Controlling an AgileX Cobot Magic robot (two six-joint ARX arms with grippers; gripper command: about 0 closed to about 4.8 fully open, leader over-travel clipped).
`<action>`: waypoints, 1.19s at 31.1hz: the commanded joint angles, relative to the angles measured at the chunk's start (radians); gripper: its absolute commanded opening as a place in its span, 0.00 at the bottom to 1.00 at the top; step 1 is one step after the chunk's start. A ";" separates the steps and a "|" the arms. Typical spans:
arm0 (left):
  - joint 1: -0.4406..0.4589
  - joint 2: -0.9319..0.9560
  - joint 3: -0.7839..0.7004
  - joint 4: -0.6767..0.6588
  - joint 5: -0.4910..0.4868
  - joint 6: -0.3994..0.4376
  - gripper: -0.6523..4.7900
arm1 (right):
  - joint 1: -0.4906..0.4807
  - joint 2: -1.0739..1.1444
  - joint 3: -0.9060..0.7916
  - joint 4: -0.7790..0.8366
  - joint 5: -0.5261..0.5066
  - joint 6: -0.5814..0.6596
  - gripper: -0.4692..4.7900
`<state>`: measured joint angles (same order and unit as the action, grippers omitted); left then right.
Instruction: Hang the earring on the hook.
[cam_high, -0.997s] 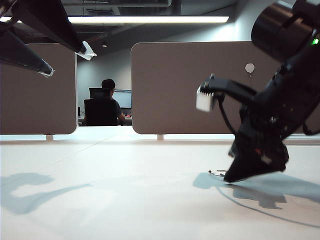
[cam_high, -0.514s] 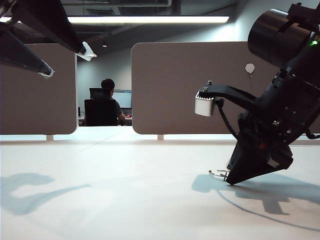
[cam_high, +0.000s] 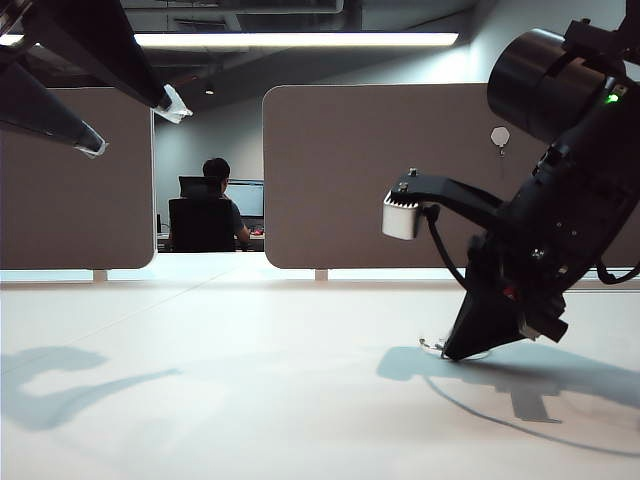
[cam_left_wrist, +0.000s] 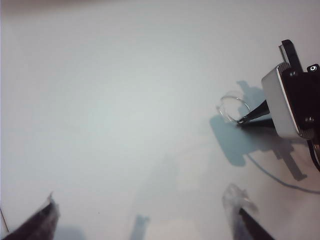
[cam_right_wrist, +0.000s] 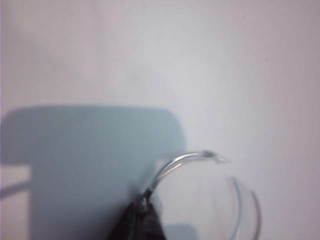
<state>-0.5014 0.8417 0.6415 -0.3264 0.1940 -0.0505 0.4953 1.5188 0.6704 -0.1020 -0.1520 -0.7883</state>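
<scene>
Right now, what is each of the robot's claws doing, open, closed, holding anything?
Left gripper: open, empty, raised high over the table.
Right gripper: shut on the earring, down at the table.

The earring (cam_right_wrist: 200, 170) is a thin, shiny silver wire bent into a ring. It lies low on the white surface (cam_left_wrist: 110, 100), and the ring is not closed all the way round. One end of the wire is pinched in the dark tip of the right gripper (cam_right_wrist: 140, 212).

The hook (cam_high: 500, 137) is a small pale pad with six sides. It sits high up on the brown wall panel (cam_high: 380, 180), with a tiny dark hook under it. The earring is far below it.
</scene>
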 joint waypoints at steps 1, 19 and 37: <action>-0.002 -0.002 0.003 0.006 0.001 -0.003 1.00 | -0.001 0.028 -0.024 -0.124 0.042 0.003 0.08; -0.001 -0.002 0.004 0.049 0.000 -0.002 1.00 | -0.002 -0.083 0.329 0.105 -0.325 0.636 0.08; 0.001 0.166 0.182 0.362 -0.034 0.040 1.00 | -0.335 0.044 0.597 0.636 -0.316 1.015 0.08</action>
<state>-0.4999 0.9802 0.7998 0.0254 0.1703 -0.0372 0.1734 1.5375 1.2644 0.5396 -0.5617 0.3016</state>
